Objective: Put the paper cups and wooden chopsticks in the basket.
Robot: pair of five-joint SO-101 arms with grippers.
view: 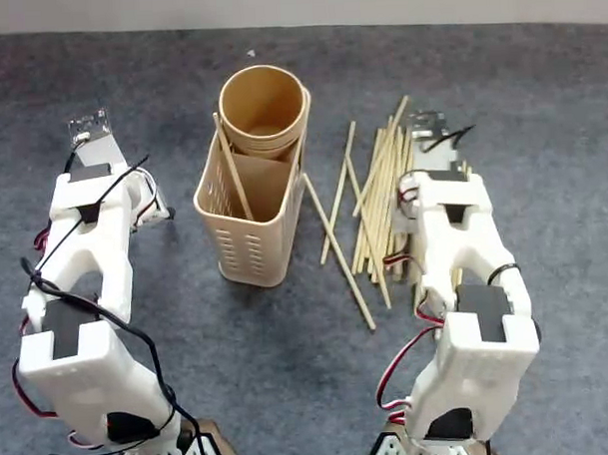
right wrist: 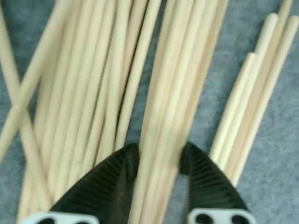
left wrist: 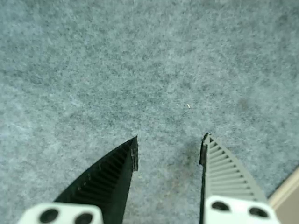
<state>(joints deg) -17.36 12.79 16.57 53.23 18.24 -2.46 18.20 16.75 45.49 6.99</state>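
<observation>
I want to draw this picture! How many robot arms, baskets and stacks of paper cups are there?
Robot arms: 2, the left arm and the right arm
Basket: 1
Stack of paper cups: 1
Total: 4

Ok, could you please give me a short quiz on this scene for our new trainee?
1. True or false: the paper cups are stacked inside the basket.
2. Which arm's gripper is at the loose chopsticks? A) left B) right C) neither
3. Fill in: the open left gripper hovers over bare ___.
Key: 1 true; 2 B, the right gripper; 3 carpet.
</observation>
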